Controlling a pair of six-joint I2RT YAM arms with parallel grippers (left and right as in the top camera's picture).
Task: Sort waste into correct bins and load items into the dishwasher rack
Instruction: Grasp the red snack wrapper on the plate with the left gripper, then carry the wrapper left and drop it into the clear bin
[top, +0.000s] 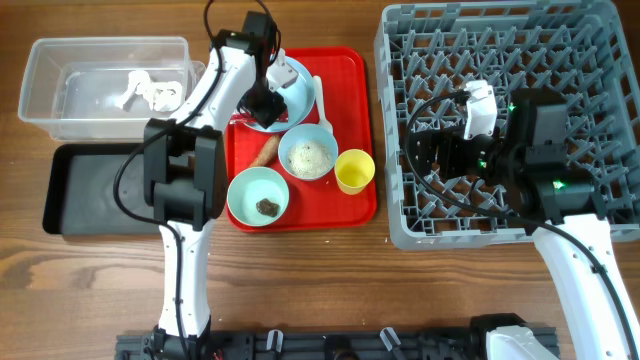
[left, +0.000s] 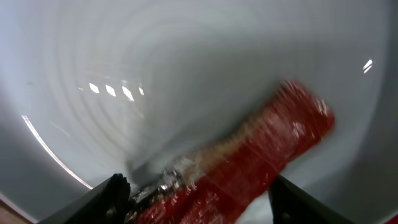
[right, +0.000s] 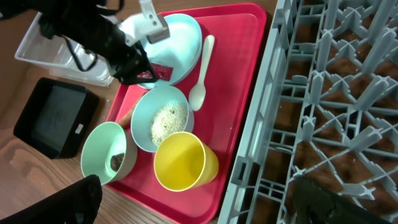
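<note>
— While the left gripper (top: 262, 104) hangs over the red tray (top: 345, 65), what is entered for it?
— Item: jaws apart, one on either side of a red wrapper (left: 261, 149) lying on the pale blue plate (top: 300, 78) at the tray's far edge; contact cannot be told. Item: right gripper (top: 435, 152), right of the tray, over the dishwasher rack (top: 590, 60); fingers spread, empty.

The overhead view looks straight down on the whole table (top: 300, 290), with the tray (top: 345, 100) in the middle and the rack (top: 600, 60) at right. The left wrist view sits very close over a pale plate (left: 186, 74), blurred, seemingly facing down. The right wrist view looks down and leftward from above the rack, sharing tray and plate with overhead.
</note>
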